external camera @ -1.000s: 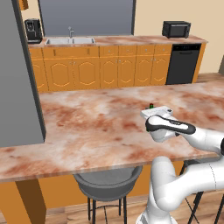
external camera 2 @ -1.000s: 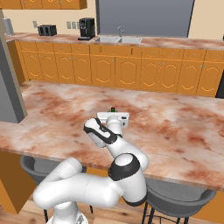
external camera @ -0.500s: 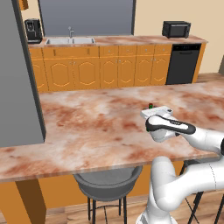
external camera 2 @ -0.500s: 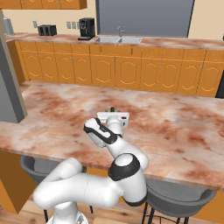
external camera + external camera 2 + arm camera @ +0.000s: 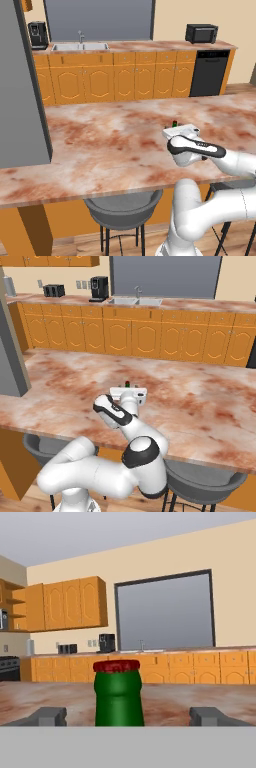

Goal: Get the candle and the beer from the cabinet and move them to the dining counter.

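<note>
Left of the work area, the near edge of the dining counter (image 5: 100,150) runs bare, with a grey stool (image 5: 122,207) tucked beneath it. No candle can be made out on the slab from these views.

At centre, the beer (image 5: 118,693) stands upright on the counter, well in from the near edge. Its red cap shows just past the white hand in the left base view. In the hand view the bottle rises between the two fingertips (image 5: 49,716), with clear air on both sides.

The gripper (image 5: 127,718) is open: its jaws stand wide apart and touch nothing. Judgement: the reach to the bottle looks done, and the next step is to close the jaws and lift it.

Recommendation: close the jaws on the neck, then lift the bottle straight up, keeping the hand level. A sideways swing before the jaws close risks tipping the bottle.

To the right, the counter stays open toward the far black dishwasher (image 5: 209,72).
</note>
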